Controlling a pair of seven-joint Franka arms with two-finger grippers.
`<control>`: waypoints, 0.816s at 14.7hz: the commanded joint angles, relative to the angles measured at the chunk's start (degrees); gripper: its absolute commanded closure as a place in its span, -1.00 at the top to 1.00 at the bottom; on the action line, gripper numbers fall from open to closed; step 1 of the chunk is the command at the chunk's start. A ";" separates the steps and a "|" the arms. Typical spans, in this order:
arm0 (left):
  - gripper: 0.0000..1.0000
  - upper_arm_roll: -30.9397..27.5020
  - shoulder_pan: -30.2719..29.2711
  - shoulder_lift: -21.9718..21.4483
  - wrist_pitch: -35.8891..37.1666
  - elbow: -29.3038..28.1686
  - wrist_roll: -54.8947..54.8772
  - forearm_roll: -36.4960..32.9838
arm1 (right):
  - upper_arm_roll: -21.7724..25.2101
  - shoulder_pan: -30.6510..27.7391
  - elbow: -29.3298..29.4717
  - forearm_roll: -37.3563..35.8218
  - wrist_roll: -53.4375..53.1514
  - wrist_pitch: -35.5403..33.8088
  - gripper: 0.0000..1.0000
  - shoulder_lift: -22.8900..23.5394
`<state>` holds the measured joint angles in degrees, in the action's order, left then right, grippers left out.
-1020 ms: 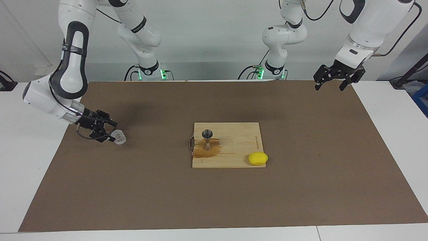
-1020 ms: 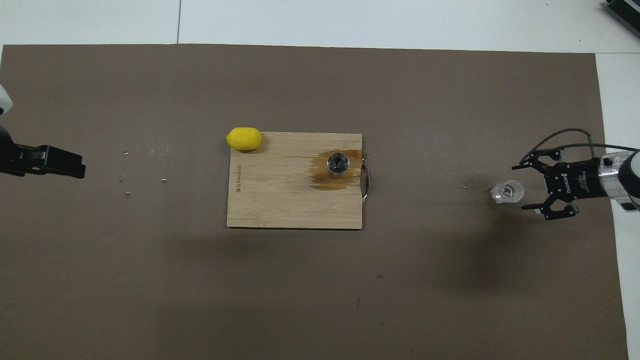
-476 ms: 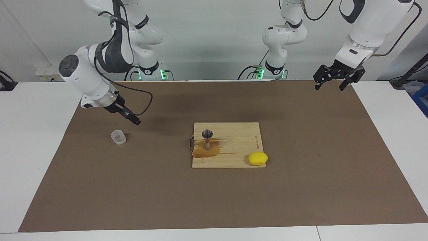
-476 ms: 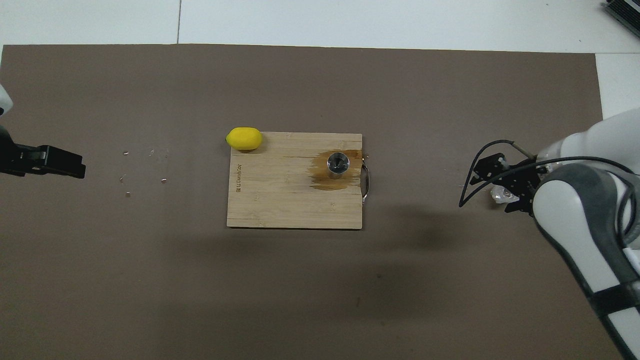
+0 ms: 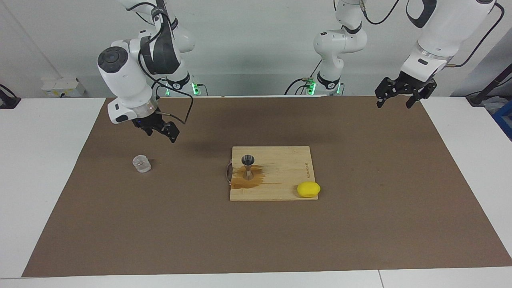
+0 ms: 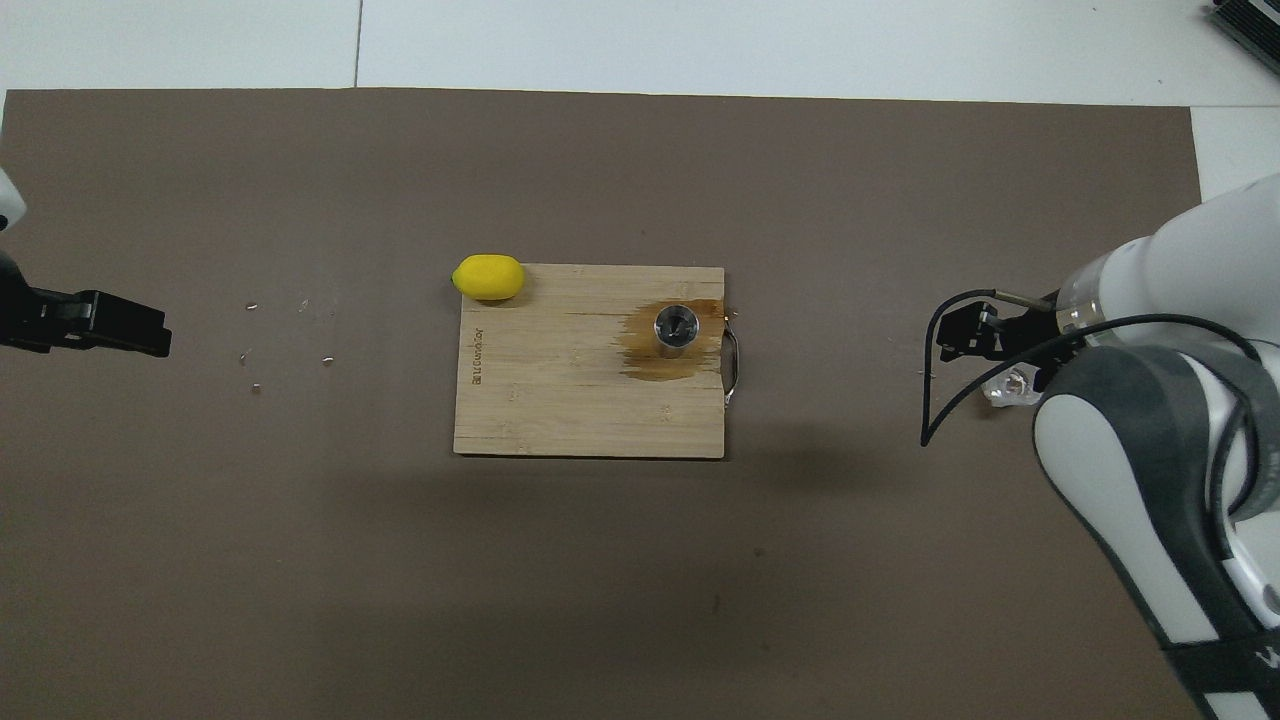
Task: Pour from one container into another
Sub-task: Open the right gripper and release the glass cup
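Observation:
The clear ribbed glass tumbler [image 5: 141,164] stands upright on the brown mat toward the right arm's end; in the overhead view the right arm hides part of the tumbler [image 6: 1008,388]. The steel jigger [image 5: 248,165] [image 6: 676,328] stands on the wooden board [image 5: 280,176] [image 6: 560,400], in a brown wet stain. My right gripper [image 5: 161,133] [image 6: 970,335] hangs open and empty above the mat, apart from the tumbler. Over the mat's corner by its own base, my left gripper [image 5: 395,102] [image 6: 100,322] waits, open and empty.
A yellow lemon [image 5: 308,189] [image 6: 488,277] lies at the board's corner farthest from the robots, toward the left arm's end. A metal handle [image 5: 229,173] sticks out of the board's edge beside the jigger. Small crumbs dot the mat near the left gripper.
The right gripper drew back from the tumbler, rose and swung toward the middle of the table. The tumbler stayed standing on the mat. The left arm has not moved.

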<state>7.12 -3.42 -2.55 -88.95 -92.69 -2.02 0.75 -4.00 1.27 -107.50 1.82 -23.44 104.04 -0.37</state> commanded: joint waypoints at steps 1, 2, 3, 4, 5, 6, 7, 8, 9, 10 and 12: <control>1.00 -0.01 -0.27 -1.84 0.00 -1.79 -0.62 -0.57 | -0.04 -1.09 6.93 -1.20 4.00 -5.50 0.99 0.10; 1.00 -0.01 -0.27 -1.84 0.00 -1.79 -0.62 -0.57 | 0.13 -1.27 8.95 -1.21 4.19 -7.17 0.99 0.10; 1.00 -0.01 -0.27 -1.84 0.00 -1.79 -0.62 -0.57 | 0.22 -1.36 11.06 -1.21 4.28 -8.75 0.99 0.28; 1.00 -0.01 -0.27 -1.84 0.00 -1.79 -0.62 -0.57 | 0.49 -1.45 12.73 -1.21 4.45 -10.25 0.99 0.37; 1.00 -0.01 -0.27 -1.84 0.00 -1.79 -0.62 -0.57 | 0.75 -1.45 13.88 -1.55 4.45 -11.40 0.99 0.11; 1.00 -0.01 -0.27 -1.84 0.00 -1.79 -0.62 -0.57 | 0.84 -1.97 14.68 -1.99 4.54 -12.45 0.99 0.02; 1.00 -0.01 -0.27 -1.84 0.00 -1.79 -0.62 -0.57 | 0.58 -3.02 15.47 -2.26 5.06 -13.68 0.99 -0.16; 1.00 -0.01 -0.27 -1.84 0.00 -1.79 -0.62 -0.57 | 0.66 -3.29 16.08 -2.35 6.37 -14.74 0.99 -0.16; 1.00 -0.01 -0.27 -1.84 0.00 -1.79 -0.62 -0.57 | 0.66 -3.29 16.18 -2.35 7.34 -15.09 0.99 -0.16; 1.00 -0.01 -0.27 -1.84 0.00 -1.79 -0.62 -0.57 | 0.58 -3.38 16.18 -2.35 7.79 -15.10 0.99 -0.16; 1.00 -0.01 -0.27 -1.84 0.00 -1.80 -0.62 -0.57 | 0.49 -3.12 15.66 -2.35 9.36 -15.19 0.99 -0.68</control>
<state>7.12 -3.42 -2.55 -88.95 -92.69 -2.02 0.75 -3.00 -1.62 -92.25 0.53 -16.35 89.84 -0.89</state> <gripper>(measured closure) 0.000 0.000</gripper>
